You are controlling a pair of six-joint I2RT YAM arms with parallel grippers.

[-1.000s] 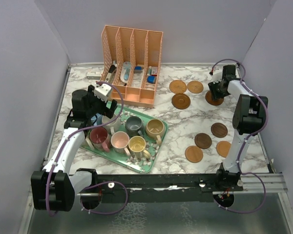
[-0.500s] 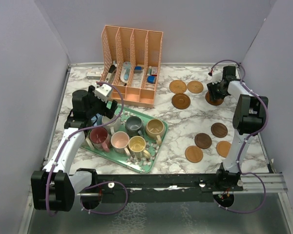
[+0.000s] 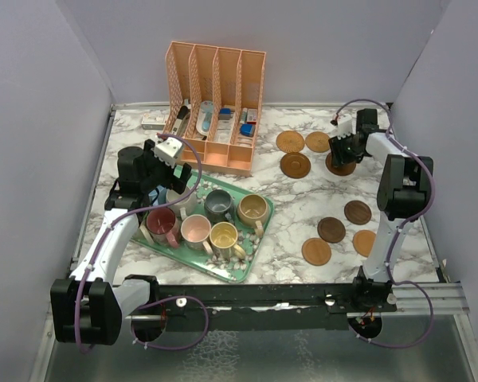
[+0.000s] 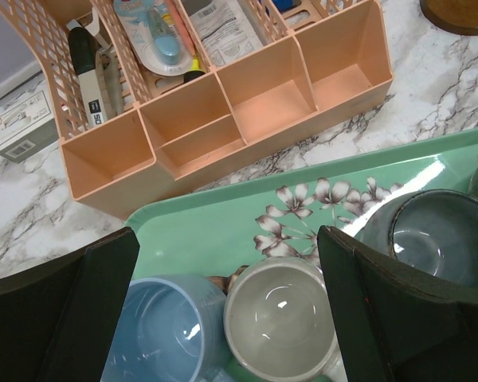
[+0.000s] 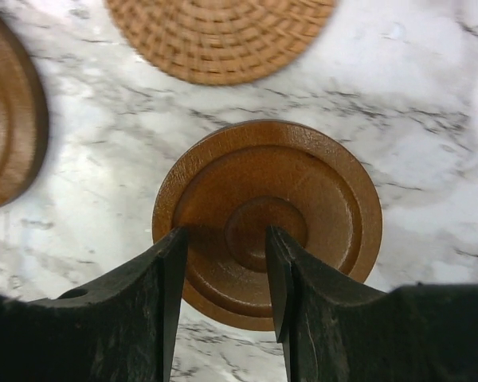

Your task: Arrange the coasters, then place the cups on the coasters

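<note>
A: Why are four coasters scattered on the near right of the surface?

B: Only the back ones are being set side by side so far, it is judged. The cups are parked on the tray, below the left claw, which is spread wide and empty.

A: And at the far right?

B: A ringed coaster lies under the half-closed right claw's fingertips, probably so it can be slid into line. A true grip cannot be told.

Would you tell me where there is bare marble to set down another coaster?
The widest bare patch is mid-table, bordered by the tray, the back coasters and the near coasters. The tray is packed with mugs, the organizer fills the back left, and the right hand crowds the back right.
</note>
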